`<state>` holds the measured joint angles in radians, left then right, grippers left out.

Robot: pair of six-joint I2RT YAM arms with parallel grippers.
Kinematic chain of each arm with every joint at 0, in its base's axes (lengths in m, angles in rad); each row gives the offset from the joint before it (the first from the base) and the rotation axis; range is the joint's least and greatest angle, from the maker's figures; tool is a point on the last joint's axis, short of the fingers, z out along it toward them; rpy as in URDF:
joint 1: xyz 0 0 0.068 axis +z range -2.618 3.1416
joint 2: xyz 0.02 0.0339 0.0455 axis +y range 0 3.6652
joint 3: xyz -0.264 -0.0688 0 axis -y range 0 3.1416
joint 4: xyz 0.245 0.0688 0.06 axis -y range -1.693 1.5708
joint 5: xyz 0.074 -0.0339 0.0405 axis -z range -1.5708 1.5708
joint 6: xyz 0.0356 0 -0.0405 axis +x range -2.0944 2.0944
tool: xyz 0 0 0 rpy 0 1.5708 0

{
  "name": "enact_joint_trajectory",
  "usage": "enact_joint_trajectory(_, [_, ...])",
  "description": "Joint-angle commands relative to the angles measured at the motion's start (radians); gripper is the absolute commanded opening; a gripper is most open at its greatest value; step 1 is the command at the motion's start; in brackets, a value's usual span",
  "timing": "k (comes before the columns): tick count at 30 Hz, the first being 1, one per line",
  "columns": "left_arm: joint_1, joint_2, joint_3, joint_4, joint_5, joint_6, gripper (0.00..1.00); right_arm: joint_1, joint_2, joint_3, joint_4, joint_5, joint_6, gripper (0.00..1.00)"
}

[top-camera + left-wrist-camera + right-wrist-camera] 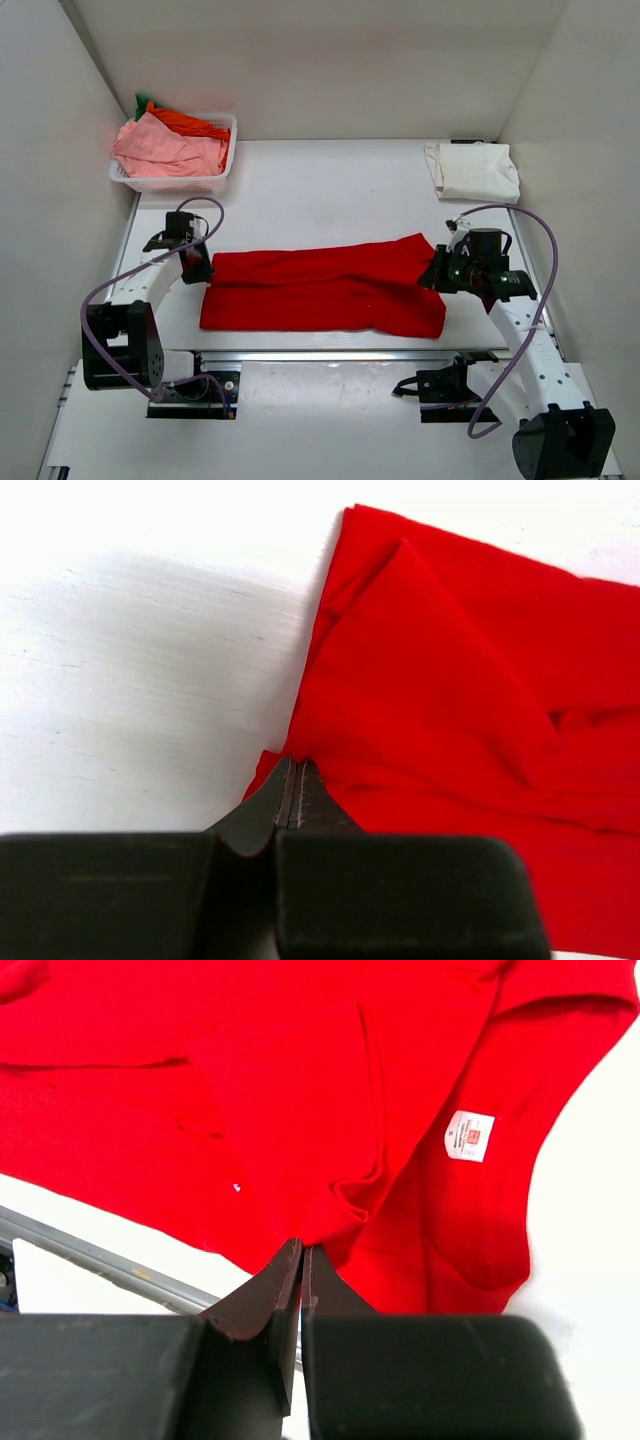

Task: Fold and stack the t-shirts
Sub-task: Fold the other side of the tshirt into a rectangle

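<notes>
From above, the red shirt [320, 290] lies long across the middle of the table [320, 190]. A folded white shirt [473, 170] sits at the far right corner. Close up on the left, the left jaws squeeze the red shirt's edge. Close up on the right, the right jaws pinch its other end, near a small white tag [469, 1136].

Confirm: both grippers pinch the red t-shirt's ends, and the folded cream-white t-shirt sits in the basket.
Wrong on one count: the top external view shows the cream-white t-shirt on the table, far right, outside the basket. The left gripper and right gripper do pinch the ends of the red t-shirt.
</notes>
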<state>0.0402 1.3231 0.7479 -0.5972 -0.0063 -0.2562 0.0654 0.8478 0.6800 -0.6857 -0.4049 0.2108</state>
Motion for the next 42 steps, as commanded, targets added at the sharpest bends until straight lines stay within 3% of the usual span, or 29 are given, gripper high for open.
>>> enact_joint_trajectory(1, [0.006,-0.012,0.03,0.023,-0.026,-0.009,0.0,-0.002,-0.023,0.053,-0.015,-0.003,0.003,0.0])
enact_joint_trajectory(4, [0.007,-0.01,0.022,0.025,-0.014,-0.015,0.0,-0.018,-0.027,0.072,-0.028,-0.015,0.001,0.0])
enact_joint_trajectory(5, [0.009,-0.01,0.028,0.019,-0.008,-0.014,0.06,-0.015,-0.027,0.079,-0.026,-0.014,0.001,0.0])
enact_joint_trajectory(7, [0.004,-0.024,0.033,0.004,0.0,-0.021,0.37,-0.009,-0.023,0.087,-0.032,-0.014,-0.001,0.0])
enact_joint_trajectory(11, [0.007,-0.119,0.099,-0.001,0.02,-0.055,0.47,0.002,-0.024,0.115,-0.047,-0.015,0.009,0.0])
enact_joint_trajectory(18, [-0.019,-0.059,0.246,0.002,0.074,-0.077,0.42,0.034,-0.039,0.142,-0.074,0.004,0.05,0.0])
enact_joint_trajectory(19, [-0.06,-0.035,0.254,0.002,0.077,-0.078,0.41,0.039,-0.035,0.136,-0.08,0.003,0.058,0.0])
enact_joint_trajectory(28, [-0.085,0.014,0.257,0.037,0.103,-0.089,0.39,0.1,-0.021,0.03,-0.239,-0.014,0.162,0.0])
enact_joint_trajectory(29, [-0.086,0.033,0.266,0.03,0.1,-0.078,0.39,0.112,0.0,0.033,-0.253,0.006,0.174,0.09])
enact_joint_trajectory(30, [-0.1,0.039,0.274,0.027,0.107,-0.071,0.39,0.14,0.007,0.03,-0.265,0.041,0.183,0.3])
enact_joint_trajectory(31, [-0.111,0.051,0.278,0.022,0.103,-0.051,0.39,0.161,0.011,0.036,-0.271,0.081,0.2,0.41])
enact_joint_trajectory(37, [-0.275,0.139,0.288,-0.056,0.022,0.035,0.37,0.093,0.083,0.059,-0.125,0.068,0.191,0.46])
enact_joint_trajectory(42, [-0.332,0.211,0.245,-0.045,0.008,-0.005,0.35,0.138,0.293,0.023,0.033,0.162,0.284,0.45])
